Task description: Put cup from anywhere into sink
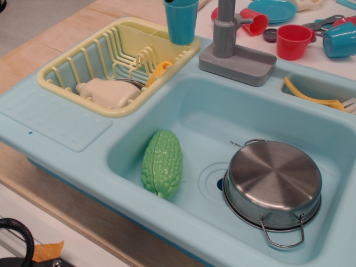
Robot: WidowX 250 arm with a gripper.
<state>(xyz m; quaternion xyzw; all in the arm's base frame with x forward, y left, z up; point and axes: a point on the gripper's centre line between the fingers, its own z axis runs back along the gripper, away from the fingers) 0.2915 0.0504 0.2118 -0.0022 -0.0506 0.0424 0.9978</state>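
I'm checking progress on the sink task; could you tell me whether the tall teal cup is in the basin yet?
Not yet. The cup is upright beside the yellow dish rack, outside the sink basin.

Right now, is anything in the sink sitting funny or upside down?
Yes. The steel pot lies upside down in the sink, covering part of the round drain marking. A green bumpy vegetable leans against the basin's left wall. Nothing looks spilled or broken.

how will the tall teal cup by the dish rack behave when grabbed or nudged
The cup looks like rigid plastic, so probably stiff and light. Its smooth, handleless sides may be slippery. Tall and narrow at the yellow dish rack's corner, it could tip if nudged.
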